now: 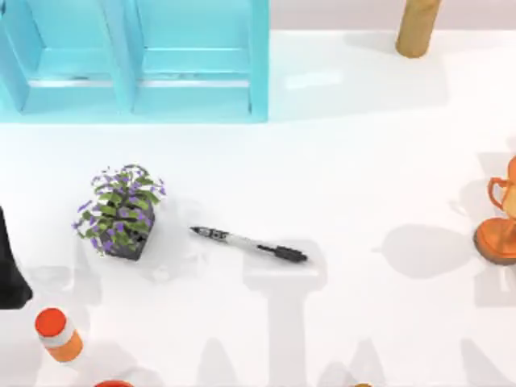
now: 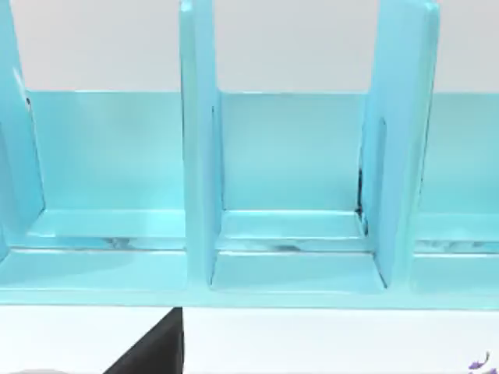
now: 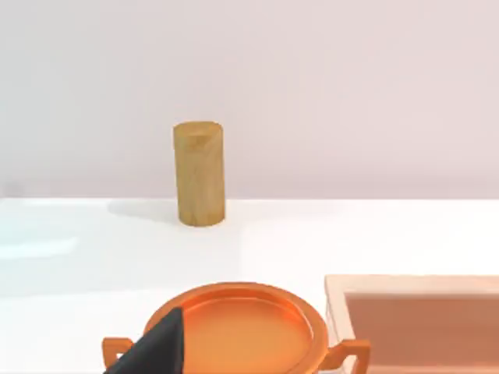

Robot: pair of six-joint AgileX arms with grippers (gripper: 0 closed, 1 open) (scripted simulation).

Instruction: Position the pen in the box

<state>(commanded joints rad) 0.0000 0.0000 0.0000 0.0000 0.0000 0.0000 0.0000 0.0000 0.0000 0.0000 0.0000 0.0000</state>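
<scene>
Mid-tabletop [image 1: 355, 161], the pen [image 1: 248, 243] lies flat just right of the plant [image 1: 121, 211], untouched, well apart from the blue box [image 1: 133, 60] at far left. Pickup & placing both left. Gripper states: can't tell.

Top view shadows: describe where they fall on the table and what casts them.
Top view: soft grey shadows lie on the white table; a short one sits just below the pen, a pale one right of the plant, a rounded one left of the orange trophy cup. Right wrist view: the wooden cylinder throws a faint shadow along the table beside its base.
</scene>
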